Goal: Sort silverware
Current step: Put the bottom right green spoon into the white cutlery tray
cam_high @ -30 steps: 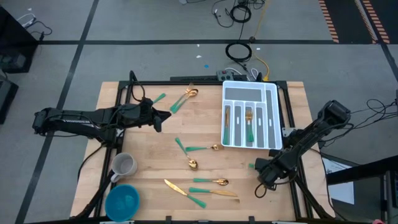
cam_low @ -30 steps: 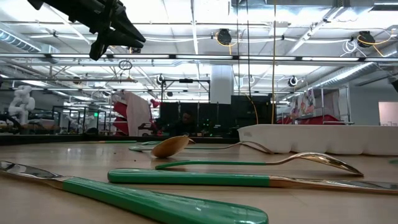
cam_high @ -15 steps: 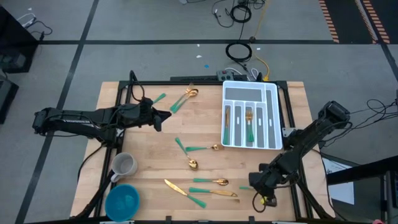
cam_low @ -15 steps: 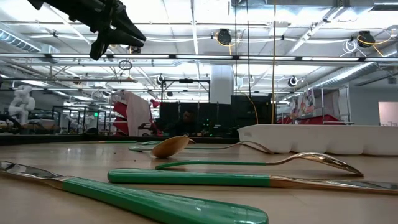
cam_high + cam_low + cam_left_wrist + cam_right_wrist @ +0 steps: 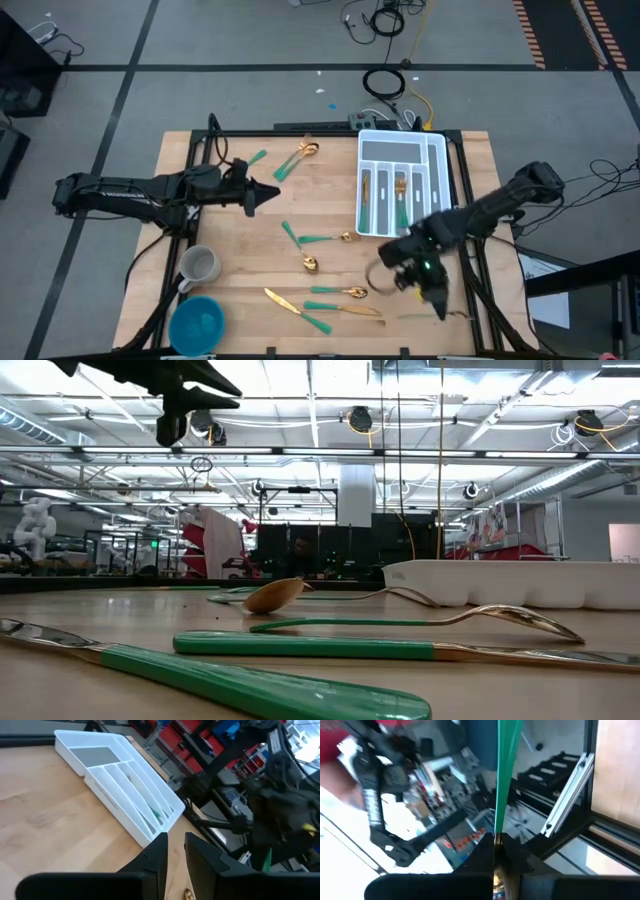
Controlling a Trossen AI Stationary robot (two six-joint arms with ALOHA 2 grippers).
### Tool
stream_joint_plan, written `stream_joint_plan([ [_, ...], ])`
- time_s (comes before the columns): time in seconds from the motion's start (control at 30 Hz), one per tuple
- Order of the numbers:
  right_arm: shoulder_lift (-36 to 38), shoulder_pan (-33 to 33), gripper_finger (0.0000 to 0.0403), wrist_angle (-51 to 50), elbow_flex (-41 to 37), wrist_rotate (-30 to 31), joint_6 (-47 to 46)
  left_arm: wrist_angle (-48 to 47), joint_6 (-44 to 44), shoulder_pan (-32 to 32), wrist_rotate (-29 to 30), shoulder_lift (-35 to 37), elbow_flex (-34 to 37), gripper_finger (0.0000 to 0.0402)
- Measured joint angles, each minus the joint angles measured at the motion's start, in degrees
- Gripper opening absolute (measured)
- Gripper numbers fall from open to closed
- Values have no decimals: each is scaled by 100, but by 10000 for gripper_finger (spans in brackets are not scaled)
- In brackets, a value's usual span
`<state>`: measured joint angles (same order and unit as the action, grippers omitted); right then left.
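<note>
Silverware with gold heads and teal handles lies scattered on the wooden table: a pair near the far edge, spoons mid-table, knives near the front, the same knives large in the low view. More pieces lie in the white tray. My right gripper, blurred, is in the air near the table's front right, shut on one teal-handled piece. My left gripper hovers over the left half, fingers slightly apart, holding nothing. My right gripper pinches the piece between its two fingers where the teal handle meets the gold part. The handle sticks straight out ahead past the fingertips, and gold shows back between the fingers. The piece is lifted clear of the table.
A grey mug and a blue bowl stand at the near left corner. A black frame borders the table; cables lie on the floor behind it. Bare wood lies between the tray and the left arm.
My right gripper has risen from the table's near right corner, turning from pointing down to nearly level, carrying the teal-handled piece up off the table. My left gripper has tipped a little in place.
</note>
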<state>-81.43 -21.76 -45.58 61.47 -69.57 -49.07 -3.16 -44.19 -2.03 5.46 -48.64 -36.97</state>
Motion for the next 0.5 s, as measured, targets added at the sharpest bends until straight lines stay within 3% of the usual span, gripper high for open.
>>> stream_joint_plan([
  [0.27, -338, 1418, 0, 75, -1, 210, 778, 53, -8, 174, 169, -6, 0, 73],
  [0.5, -968, 1954, 0, 663, 32, 203, 962, 1350, 580, 449, 231, -579, -81, 73],
])
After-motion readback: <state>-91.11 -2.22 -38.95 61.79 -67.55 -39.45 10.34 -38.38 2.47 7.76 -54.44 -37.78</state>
